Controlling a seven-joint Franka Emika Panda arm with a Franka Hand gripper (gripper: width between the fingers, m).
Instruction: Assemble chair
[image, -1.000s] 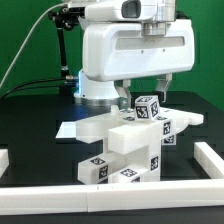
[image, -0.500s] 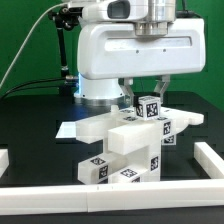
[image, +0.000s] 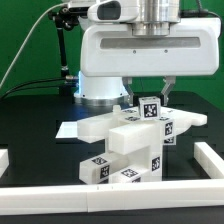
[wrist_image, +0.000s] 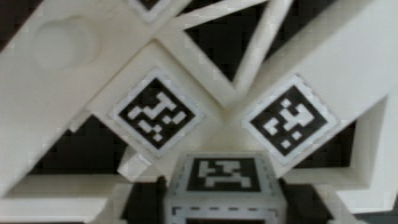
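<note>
My gripper (image: 149, 99) is shut on a small white cube (image: 150, 107) with black-and-white tags. It holds the cube at the top of the partly built chair (image: 128, 145), a stack of matte white blocky parts with tags at mid-table. I cannot tell whether the cube touches the part under it. In the wrist view the cube (wrist_image: 222, 175) sits between my dark fingers (wrist_image: 143, 192). Below it, two tags turned like diamonds (wrist_image: 157, 110) show on slanted white chair parts. In the wrist view my gripper (wrist_image: 222, 200) is mostly cut off by the frame edge.
A flat white piece (image: 75, 129) sticks out from the stack toward the exterior view's left. The low white rail (image: 205, 155) borders the black table at the front and on the exterior view's right. The arm's large white body (image: 140, 55) hangs just above the stack.
The arm's body has shifted slightly toward the exterior view's right. The cube has just come into my grip, at almost the same spot above the stack.
</note>
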